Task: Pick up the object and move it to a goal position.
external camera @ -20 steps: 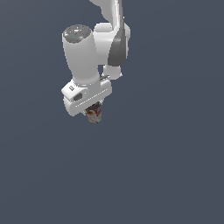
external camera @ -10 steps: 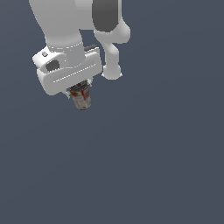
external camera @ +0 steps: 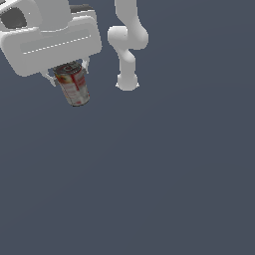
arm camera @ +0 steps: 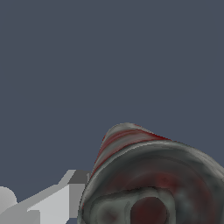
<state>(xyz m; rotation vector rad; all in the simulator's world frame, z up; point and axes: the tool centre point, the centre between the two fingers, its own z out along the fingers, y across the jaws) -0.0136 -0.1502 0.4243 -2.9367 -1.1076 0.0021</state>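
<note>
The tin can [external camera: 73, 86] has a red-and-white label and a dark rim. It hangs slightly tilted under my gripper [external camera: 67, 74] at the exterior view's upper left, well above the floor. The gripper is shut on the can's upper part, with its short white fingertips [external camera: 49, 78] showing on either side. The white hand body is just above the can's top. In the wrist view the can [arm camera: 148, 183] fills the near field, seen from its rim end, with one finger [arm camera: 65, 197] beside it.
The arm's white base and lower links [external camera: 127, 79] stand on the grey floor at the exterior view's upper middle, to the right of the held can. Nothing else shows on the flat grey floor [external camera: 164, 184].
The gripper has carried the can towards the exterior view's left and closer to the camera, so the hand and can look larger. The can has stayed held throughout.
</note>
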